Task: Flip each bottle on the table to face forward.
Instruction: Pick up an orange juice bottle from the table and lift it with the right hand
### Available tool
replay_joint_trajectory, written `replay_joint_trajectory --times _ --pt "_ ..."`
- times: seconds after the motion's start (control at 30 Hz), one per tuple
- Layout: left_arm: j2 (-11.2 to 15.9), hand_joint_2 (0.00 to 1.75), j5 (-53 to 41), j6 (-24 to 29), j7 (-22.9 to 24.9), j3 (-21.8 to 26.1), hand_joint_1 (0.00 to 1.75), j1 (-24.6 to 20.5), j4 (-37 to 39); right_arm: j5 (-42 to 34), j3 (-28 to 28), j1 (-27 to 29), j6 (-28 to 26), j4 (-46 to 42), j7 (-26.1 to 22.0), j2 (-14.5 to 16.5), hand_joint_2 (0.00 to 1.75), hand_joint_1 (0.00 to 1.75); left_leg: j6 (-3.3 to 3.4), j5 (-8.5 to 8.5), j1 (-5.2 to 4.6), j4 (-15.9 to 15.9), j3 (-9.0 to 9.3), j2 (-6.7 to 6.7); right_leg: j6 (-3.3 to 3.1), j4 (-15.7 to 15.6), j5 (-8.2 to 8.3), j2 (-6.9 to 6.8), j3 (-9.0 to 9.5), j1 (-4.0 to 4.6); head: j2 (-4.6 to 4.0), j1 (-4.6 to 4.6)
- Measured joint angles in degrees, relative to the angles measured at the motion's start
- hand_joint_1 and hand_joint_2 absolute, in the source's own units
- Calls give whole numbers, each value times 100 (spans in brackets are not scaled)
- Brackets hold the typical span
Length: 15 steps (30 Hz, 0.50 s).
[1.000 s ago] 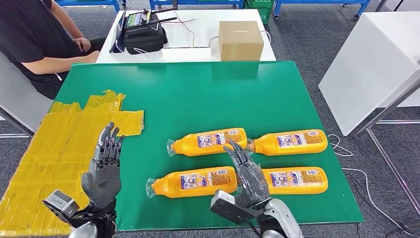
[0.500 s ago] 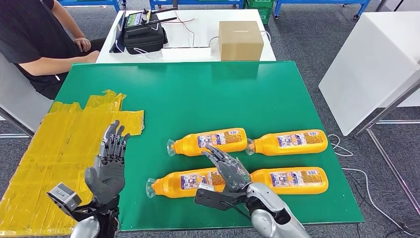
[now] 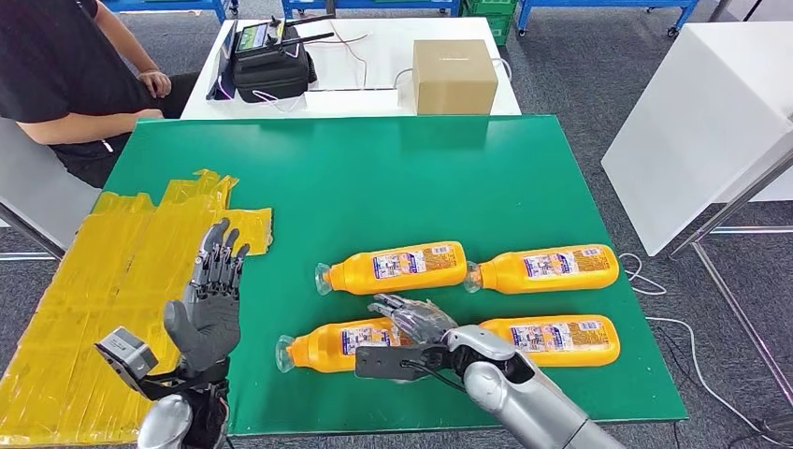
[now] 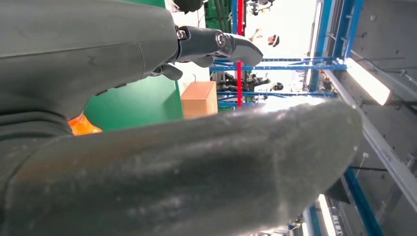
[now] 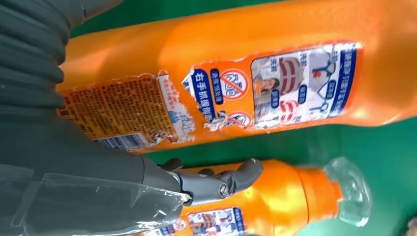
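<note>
Four orange plastic bottles (image 3: pixel 391 267) lie on the green bench (image 3: pixel 374 178). Right hand (image 3: pixel 416 323) is coming down over the near-left bottle (image 3: pixel 348 344), fingers spread. Left hand (image 3: pixel 210 304) hovers, fingers wide.

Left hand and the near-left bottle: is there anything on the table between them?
No. In the head view, only bare green table lies between the raised left hand and the near-left bottle, which lies under the right hand.

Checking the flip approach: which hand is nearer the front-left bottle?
Right. The right hand lies over the front-left bottle; the left hand is raised beside it, over the yellow tape.
</note>
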Motion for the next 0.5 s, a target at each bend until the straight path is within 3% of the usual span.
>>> replay_joint_trajectory --times 0.27,0.33,0.4,0.47,0.5 --pt "11 0 72 71 -46 -39 0 -26 133 -328 345 -265 155 137 30 -341 175 0 0 0 -1 0 14 -4 0 -2 0 -1 16 0 0 -1" --pt "12 0 73 73 -51 -40 0 -26 162 -340 388 -278 172 171 31 -395 175 31 0 0 -1 0 16 -4 0 -2 0 -1 18 -1 0 0" --pt "16 0 76 73 -56 -43 0 -29 186 -364 423 -271 208 207 33 -438 175 118 0 0 -2 0 15 -2 1 -2 0 -1 18 -1 0 0" --pt "21 0 93 76 -61 -52 0 -50 208 -435 466 -279 250 224 43 -474 175 175 0 -1 -2 0 19 4 1 -1 1 2 18 -1 0 -1" --pt "24 0 103 82 -61 -65 0 -65 219 -484 488 -288 266 226 53 -492 175 175 0 -1 -2 0 21 7 0 -2 2 3 18 -1 0 -1"
